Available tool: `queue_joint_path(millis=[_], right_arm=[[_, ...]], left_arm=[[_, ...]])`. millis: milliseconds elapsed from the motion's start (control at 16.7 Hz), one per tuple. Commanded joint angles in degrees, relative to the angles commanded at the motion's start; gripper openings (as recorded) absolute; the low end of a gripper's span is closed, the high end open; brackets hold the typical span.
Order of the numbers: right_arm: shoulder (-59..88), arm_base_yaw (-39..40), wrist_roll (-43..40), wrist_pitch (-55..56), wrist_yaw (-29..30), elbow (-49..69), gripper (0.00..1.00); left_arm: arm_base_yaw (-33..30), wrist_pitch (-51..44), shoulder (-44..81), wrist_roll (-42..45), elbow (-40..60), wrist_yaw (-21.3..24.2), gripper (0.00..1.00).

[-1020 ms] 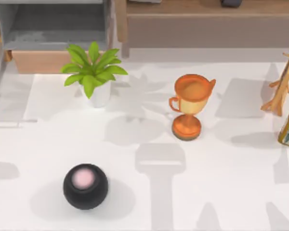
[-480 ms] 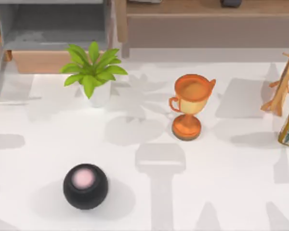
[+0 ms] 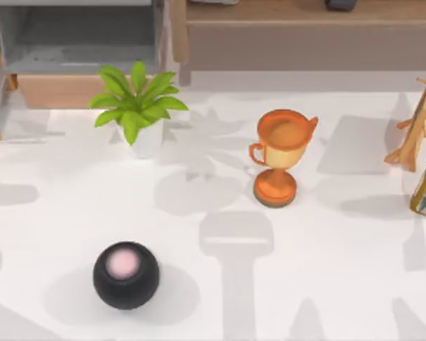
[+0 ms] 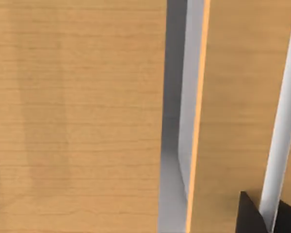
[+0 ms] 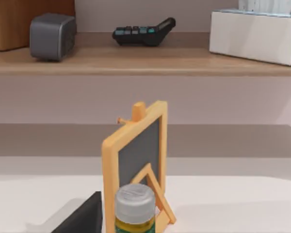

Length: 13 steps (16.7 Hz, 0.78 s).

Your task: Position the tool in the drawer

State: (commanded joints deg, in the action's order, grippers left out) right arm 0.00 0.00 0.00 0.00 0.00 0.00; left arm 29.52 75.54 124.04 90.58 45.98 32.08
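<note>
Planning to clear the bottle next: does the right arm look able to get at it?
Probably yes: the right wrist view faces the bottle close ahead, nothing before it; the small chalkboard easel stands just behind.

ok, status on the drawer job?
Left end effector at silver bar handle. Drawer open, top-left. Right arm idle near bottle. Plant stands just before drawer.

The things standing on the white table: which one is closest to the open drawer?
The potted plant: it stands right before the drawer's front, while the orange trophy cup and the black ball sit farther off.
</note>
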Motion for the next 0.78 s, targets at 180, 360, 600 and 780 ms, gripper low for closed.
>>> queue_joint_path(millis=[180, 360, 600, 780], right_arm=[[0.00, 0.00, 0.00, 0.00, 0.00, 0.00, 1.00], [0.00, 0.00, 0.00, 0.00, 0.00, 0.00, 1.00], [0.00, 0.00, 0.00, 0.00, 0.00, 0.00, 1.00], [0.00, 0.00, 0.00, 0.00, 0.00, 0.00, 1.00]], left_arm=[[-2.17, -3.39, 2.70, -0.29, 7.19, -2.42, 0.00], [-3.40, -5.32, 3.89, -0.32, 9.94, -3.73, 0.00], [-3.15, -5.50, 3.96, -0.34, 9.86, -3.61, 0.00], [-4.28, -7.74, 6.25, -0.26, 13.88, -4.46, 0.00]])
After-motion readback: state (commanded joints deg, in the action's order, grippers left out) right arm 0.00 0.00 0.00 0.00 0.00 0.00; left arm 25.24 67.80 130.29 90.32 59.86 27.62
